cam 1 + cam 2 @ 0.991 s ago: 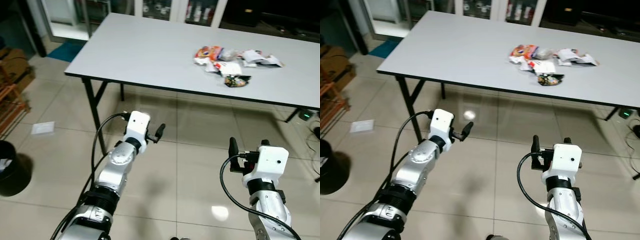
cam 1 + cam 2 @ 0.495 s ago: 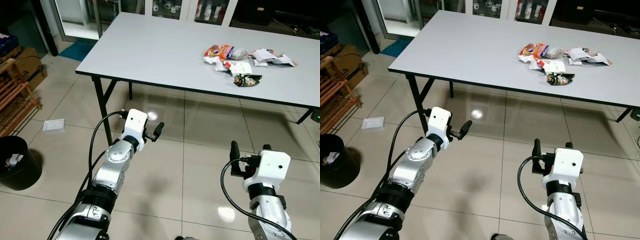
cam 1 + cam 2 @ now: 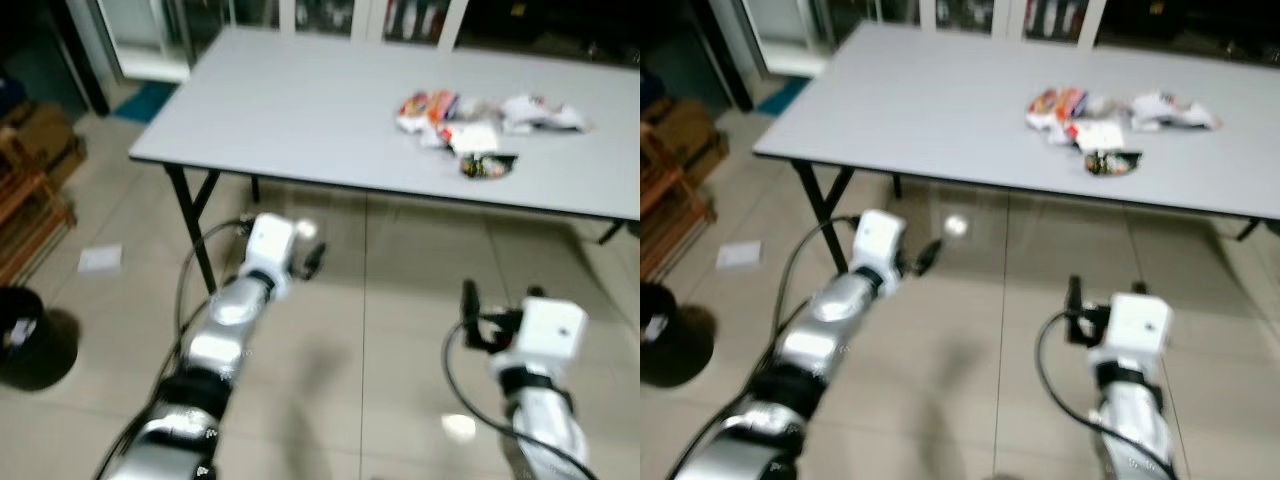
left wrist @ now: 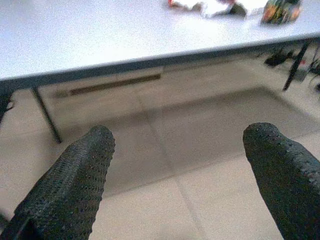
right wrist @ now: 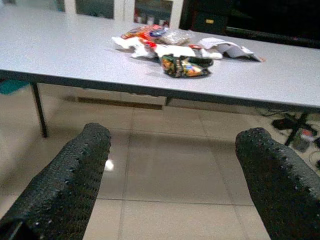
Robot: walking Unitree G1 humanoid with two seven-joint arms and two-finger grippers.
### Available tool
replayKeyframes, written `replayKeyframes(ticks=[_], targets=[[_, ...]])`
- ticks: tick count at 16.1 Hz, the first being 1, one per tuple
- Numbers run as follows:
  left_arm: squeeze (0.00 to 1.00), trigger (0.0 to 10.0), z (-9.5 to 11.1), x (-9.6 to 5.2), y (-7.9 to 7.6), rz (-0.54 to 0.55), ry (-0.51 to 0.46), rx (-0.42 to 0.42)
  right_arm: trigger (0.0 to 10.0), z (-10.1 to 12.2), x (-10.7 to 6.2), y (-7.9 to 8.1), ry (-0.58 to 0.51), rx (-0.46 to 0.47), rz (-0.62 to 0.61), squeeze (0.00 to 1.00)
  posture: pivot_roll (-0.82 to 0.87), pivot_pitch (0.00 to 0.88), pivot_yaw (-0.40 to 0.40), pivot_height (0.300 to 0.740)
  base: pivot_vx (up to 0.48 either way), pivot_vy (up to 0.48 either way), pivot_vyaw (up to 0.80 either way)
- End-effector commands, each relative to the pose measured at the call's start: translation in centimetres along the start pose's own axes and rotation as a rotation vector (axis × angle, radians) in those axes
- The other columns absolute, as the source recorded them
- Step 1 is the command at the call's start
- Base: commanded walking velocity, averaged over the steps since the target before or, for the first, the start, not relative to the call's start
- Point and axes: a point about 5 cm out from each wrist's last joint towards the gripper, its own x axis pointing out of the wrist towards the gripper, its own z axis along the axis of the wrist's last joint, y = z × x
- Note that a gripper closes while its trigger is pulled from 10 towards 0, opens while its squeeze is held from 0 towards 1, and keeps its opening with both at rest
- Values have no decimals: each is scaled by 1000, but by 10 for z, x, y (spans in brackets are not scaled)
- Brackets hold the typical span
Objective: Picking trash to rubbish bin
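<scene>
A pile of crumpled wrappers [image 3: 470, 112] lies on the far right part of a long grey table [image 3: 300, 100], with a dark wrapper [image 3: 487, 165] nearest the front edge. Both arms are held out at about table height over the tiled floor, short of the table. My left gripper [image 3: 312, 258] is open with nothing in it; its wrist view [image 4: 177, 150] looks under the table edge. My right gripper [image 3: 498, 298] is open too and holds nothing. In its wrist view [image 5: 172, 160] it faces the wrappers [image 5: 175, 45] and the dark wrapper [image 5: 183, 67].
A black rubbish bin [image 3: 25, 340] stands on the floor at far left. A white sheet [image 3: 100, 259] lies on the tiles near a wooden rack [image 3: 30, 205]. Black table legs [image 3: 195, 235] stand ahead of my left arm. Glass cabinets line the back.
The whole picture has shifted and blurred, so the camera has moved. Both arms keep the same pose, both grippers open.
</scene>
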Motion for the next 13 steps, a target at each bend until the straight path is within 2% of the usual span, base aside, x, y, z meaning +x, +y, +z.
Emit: replayKeyframes(ticks=[1, 10, 13], targets=[[0, 10000, -1, -4, 10, 25, 11, 19, 10000, 6, -1, 2, -26, -1, 4, 0, 96, 87, -30, 740, 315, -360, 0], [0, 10000, -3, -5, 13, 29, 29, 41, 10000, 6, 0, 5, -23, -17, 6, 0, 103, 96, -28, 740, 287, -379, 0], [0, 10000, 0, -4, 15, 38, 18, 41, 10000, 7, 2, 5, -28, -20, 2, 0, 108, 99, -31, 740, 162, -335, 0]])
